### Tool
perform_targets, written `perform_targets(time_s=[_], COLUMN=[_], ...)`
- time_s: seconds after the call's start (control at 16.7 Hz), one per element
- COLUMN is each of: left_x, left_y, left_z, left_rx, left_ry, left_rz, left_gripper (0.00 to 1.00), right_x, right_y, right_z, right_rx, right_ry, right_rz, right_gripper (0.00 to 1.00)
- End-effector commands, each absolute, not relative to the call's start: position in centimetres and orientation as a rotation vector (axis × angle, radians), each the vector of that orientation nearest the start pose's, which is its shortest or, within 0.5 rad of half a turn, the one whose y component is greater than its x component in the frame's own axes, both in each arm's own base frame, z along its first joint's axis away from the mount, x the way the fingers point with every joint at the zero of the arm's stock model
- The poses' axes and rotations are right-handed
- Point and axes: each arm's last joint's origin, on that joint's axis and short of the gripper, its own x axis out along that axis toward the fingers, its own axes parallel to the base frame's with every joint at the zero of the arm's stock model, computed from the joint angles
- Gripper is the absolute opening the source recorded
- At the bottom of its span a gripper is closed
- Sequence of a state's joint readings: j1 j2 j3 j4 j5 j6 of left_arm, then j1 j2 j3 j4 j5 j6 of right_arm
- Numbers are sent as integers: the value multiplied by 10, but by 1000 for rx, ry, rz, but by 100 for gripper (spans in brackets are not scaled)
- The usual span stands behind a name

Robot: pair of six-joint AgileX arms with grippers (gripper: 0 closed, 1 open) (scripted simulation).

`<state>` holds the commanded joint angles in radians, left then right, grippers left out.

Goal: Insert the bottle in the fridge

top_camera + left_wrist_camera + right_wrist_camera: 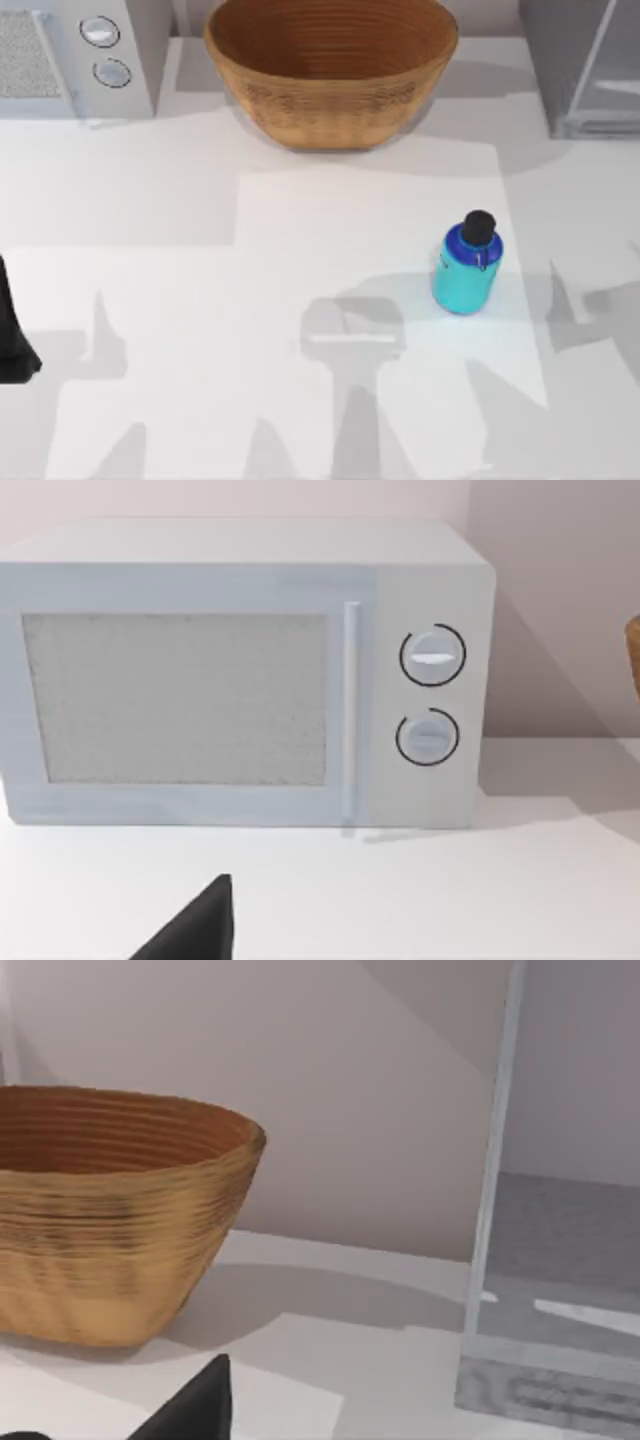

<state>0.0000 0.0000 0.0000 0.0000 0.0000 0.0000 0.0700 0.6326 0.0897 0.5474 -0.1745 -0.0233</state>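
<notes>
The bottle [466, 266] is small and turquoise, with a dark blue shoulder and a black cap. It stands on the white table right of centre, with nothing holding it. The fridge [588, 66] is a grey cabinet with a pale glassy panel at the table's back right corner, well behind the bottle. The right wrist view shows the fridge [560, 1260] close by, its light frame upright beside the basket. My left arm [12, 338] rests at the table's left edge, far from the bottle. A dark tip of the left gripper [195, 930] shows, and one of the right gripper [195, 1405].
A large woven basket [330, 75] stands at the back centre, and the right wrist view shows the basket [110, 1220] too. A grey microwave [70, 55] with two round knobs fills the back left corner. The left wrist view faces the microwave [240, 680].
</notes>
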Motion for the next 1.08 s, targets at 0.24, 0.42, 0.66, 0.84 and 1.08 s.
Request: perform_targets(time_s=[0.24,0.42,0.66,0.84,1.08], left_x=[106,106,106,106,106], left_y=[-1,-1,-1,-1,-1], left_z=[160,160,160,160,160], left_rx=[0,0,0,0,0], left_ry=[0,0,0,0,0], left_rz=[0,0,0,0,0], left_gripper=[100,100,100,100,100], right_x=[169,181,195,204,213], right_y=[22,27,34,40,49], right_z=[176,168,153,137,112], right_rx=[-40,-48,-61,-68,-75], right_ry=[12,34,69,102,144], right_rz=[322,378,455,516,602], right_gripper=[100,100,100,100,100])
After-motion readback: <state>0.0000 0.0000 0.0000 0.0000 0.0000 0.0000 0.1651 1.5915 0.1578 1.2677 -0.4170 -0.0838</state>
